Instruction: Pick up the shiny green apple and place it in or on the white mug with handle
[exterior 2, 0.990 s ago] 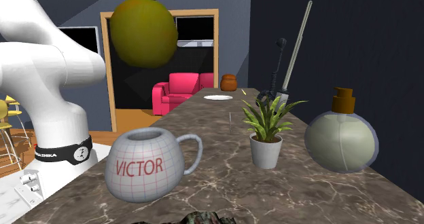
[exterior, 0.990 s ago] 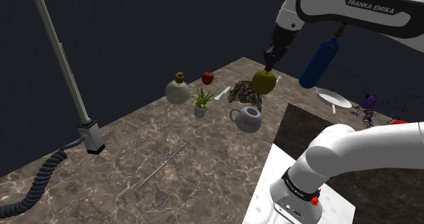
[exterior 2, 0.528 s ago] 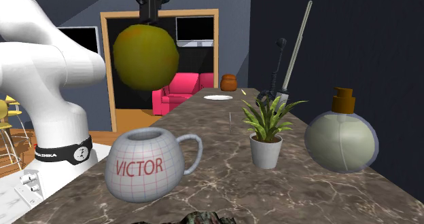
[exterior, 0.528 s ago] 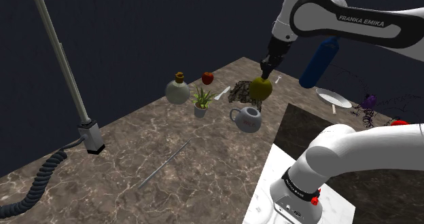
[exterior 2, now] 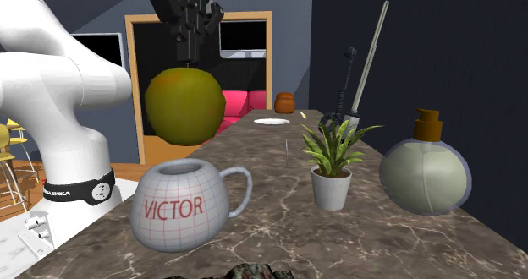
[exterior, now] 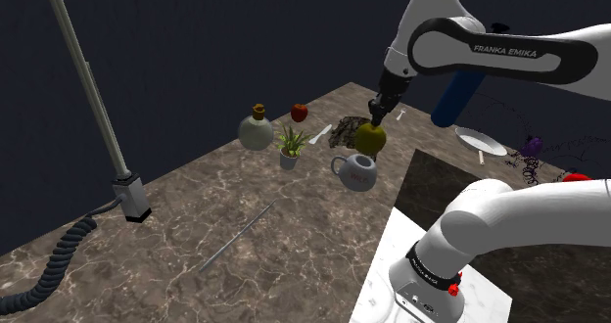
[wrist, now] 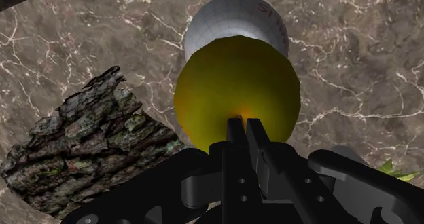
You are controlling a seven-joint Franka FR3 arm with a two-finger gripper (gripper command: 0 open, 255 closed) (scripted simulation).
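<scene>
The gripper [wrist: 238, 124] is almost fully closed. Its two black fingers nearly meet and pinch the apple [wrist: 234, 87] at its very top, apparently at the stem or a small part of the crown. The apple is yellow-green with a little orange blush. It hangs in the air under the fingers, directly above the mug [exterior 2: 179, 205] and apart from it, and in the wrist view it covers most of the mug's opening.

I judge the apple to be rigid, smooth and rather slippery, round and not heavy. Such a narrow hold at the top may let it swing or slide out, so a hold across the widest part would be safer. The mug's mouth looks narrower than the apple, so the apple will probably sit on the rim.

A rough bark-like lump [wrist: 88, 148] lies just beside the mug, and a potted plant [exterior 2: 334, 163] stands near the mug.
</scene>
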